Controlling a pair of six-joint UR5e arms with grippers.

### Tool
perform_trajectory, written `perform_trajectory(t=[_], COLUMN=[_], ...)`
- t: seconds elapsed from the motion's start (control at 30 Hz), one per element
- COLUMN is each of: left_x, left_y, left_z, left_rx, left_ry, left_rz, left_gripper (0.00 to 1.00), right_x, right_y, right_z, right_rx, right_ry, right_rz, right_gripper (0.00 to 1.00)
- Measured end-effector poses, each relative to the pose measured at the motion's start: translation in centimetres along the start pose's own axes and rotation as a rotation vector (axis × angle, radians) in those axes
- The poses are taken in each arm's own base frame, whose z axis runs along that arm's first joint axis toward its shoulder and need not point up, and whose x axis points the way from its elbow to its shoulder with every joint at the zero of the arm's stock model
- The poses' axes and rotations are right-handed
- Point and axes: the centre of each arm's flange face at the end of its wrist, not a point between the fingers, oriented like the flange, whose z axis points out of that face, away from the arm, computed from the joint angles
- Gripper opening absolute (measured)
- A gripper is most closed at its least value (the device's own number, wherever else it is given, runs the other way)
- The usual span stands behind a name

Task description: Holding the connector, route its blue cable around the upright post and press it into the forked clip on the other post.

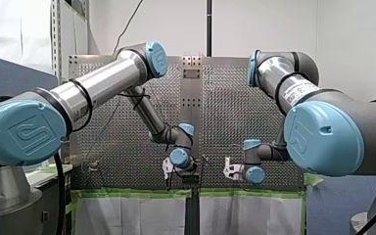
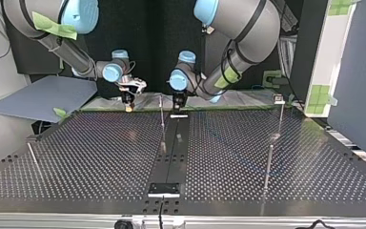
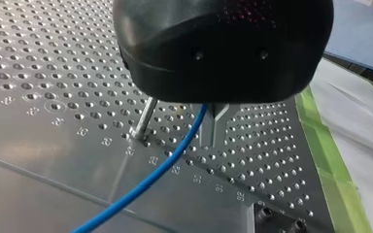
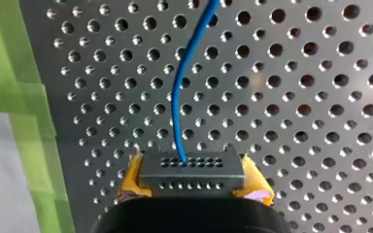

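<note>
While my right gripper (image 4: 193, 183), in the top view's upper left, clamps its yellow pads (image 4: 132, 180) on the grey connector (image 4: 193, 167), the blue cable (image 4: 174, 111) runs ahead from it, passing just beside my left gripper (image 3: 212, 136) and the upright post (image 3: 144, 119); whether that gripper grips it I cannot tell.

White wall (image 1: 352, 44) stood behind the perforated table (image 1: 225, 107). Green tape (image 1: 132, 194) edged it, white sheeting (image 1: 127, 215) beyond. A grey board (image 2: 43, 95) lay alongside.

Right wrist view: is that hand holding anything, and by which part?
The connector, gripped at its two short ends between the right hand's yellow pads.
</note>
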Motion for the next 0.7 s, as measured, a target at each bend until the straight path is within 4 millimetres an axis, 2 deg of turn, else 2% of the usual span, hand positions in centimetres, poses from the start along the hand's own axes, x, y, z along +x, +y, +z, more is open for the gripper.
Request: perform_trajectory(t=[0.53,0.63,0.7], left_x=[-0.17,-0.18,-0.17], left_y=[0.43,0.46,0.51], left_z=[0.2,0.21,0.19], left_rx=[-0.007,-0.008,-0.013], left_ry=[-0.001,-0.001,-0.001], left_rz=[-0.002,-0.001,0.004], left_gripper=[0.0,0.08,0.08], right_x=[0.59,0.58,0.59], right_y=[-0.46,-0.57,-0.64], right_z=[0.55,0.54,0.54], right_rx=[0.008,0.009,0.01], right_ry=[0.001,0.0,0.0], right_rz=[-0.003,-0.003,-0.004], right_gripper=[0.0,0.0,0.0])
